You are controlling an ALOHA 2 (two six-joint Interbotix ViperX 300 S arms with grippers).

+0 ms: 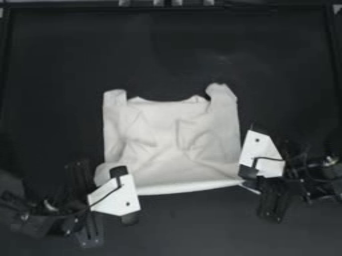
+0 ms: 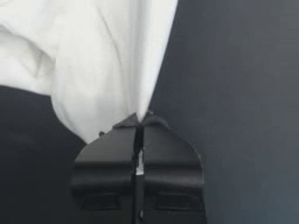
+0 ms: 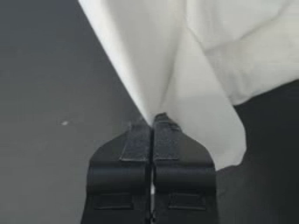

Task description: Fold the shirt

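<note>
Cloth was pinched at both lower corners. The shirt (image 1: pixel 175 147) lay near the middle of the dark table (image 1: pixel 60 75), spread with its neck and two short sleeves toward the far edge and its hem toward the arms, wrinkled across the chest. The left gripper (image 1: pixel 119 172) sat at the hem's left corner, and the left wrist view showed its jaws pressed together on a thin fold of white fabric running up from the tips (image 2: pixel 140 117). The right gripper (image 1: pixel 248 172) sat at the hem's right corner, its jaws likewise closed on a narrow pleat (image 3: pixel 153 117).

Each hold looked shallow, with only a sliver of cotton between the tips, so a quick lift or a pull outward would probably let a corner slide free and drop. If one arm rose or travelled faster than the other, the hem would likely skew and the fold land crooked. The existing wrinkles could get trapped under the folded layer. Dragging low over the table might also bunch the lower half instead of carrying it over cleanly.
</note>
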